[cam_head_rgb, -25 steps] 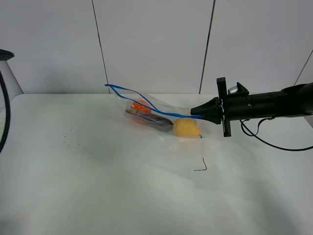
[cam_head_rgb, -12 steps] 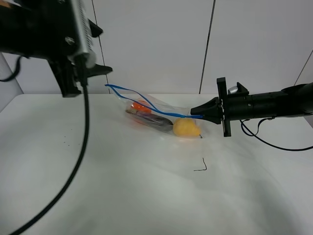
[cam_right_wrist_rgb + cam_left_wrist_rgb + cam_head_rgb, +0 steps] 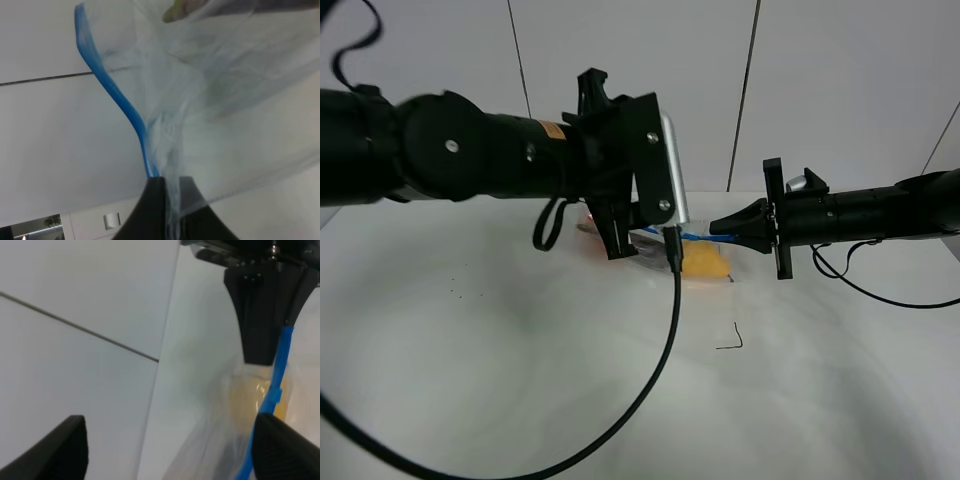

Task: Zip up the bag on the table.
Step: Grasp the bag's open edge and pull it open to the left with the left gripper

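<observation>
Although the bag (image 3: 225,85) is already held at one end, we judge that the zipping proper has not begun. It lies toward the far middle of the tabletop (image 3: 800,400), between the two arms, with the yellow pear (image 3: 705,262) showing through the clear plastic. The right gripper (image 3: 720,227) is closed tight on the bag's edge just where the blue zipper strip (image 3: 117,102) ends, and it lifts that end clear of the tabletop so the strip runs taut away from it. That anchoring grip is the part we count as done.

The left gripper (image 3: 170,440) is spread wide and has hold of nothing. In its wrist view one finger (image 3: 285,450) sits just beside the strip, and the other stands well apart from it. It has not closed on the strip or on any slider, and we cannot make out a slider in these views.

In the high view the left arm (image 3: 470,160) hides most of the bag, so we cannot tell how much of the mouth is open. Near the left gripper the strip seems to split into two bands, which suggests it is unsealed there. We think what remains is closing the left gripper on the strip and running along it, away from the right gripper.
</observation>
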